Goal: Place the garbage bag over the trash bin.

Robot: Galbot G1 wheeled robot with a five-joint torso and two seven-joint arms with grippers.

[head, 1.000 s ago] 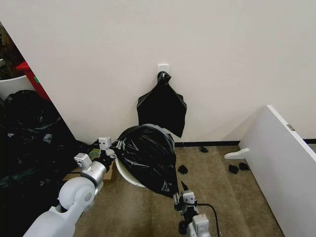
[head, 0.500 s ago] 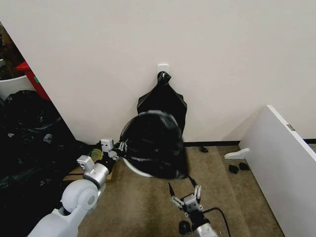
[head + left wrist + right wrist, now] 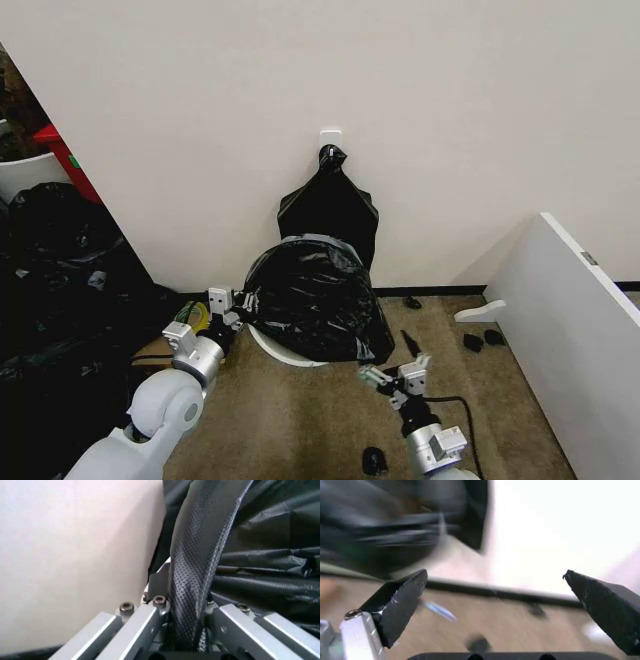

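The right gripper (image 3: 392, 366) hangs low over the brown carpet (image 3: 300, 420), its dark pointed fingers (image 3: 402, 600) spread wide with nothing between them. Beyond its tips sits the garbage bag (image 3: 315, 300), thin, glossy and crinkled black plastic draped over the trash bin (image 3: 285, 356), whose smooth cream-white curve peeks out below. The left gripper (image 3: 238, 305) is clamped on the bag's edge; a dimpled grey-black fold (image 3: 192, 573) runs up from between its metal fingers (image 3: 145, 618), beside the pale wall (image 3: 450, 120).
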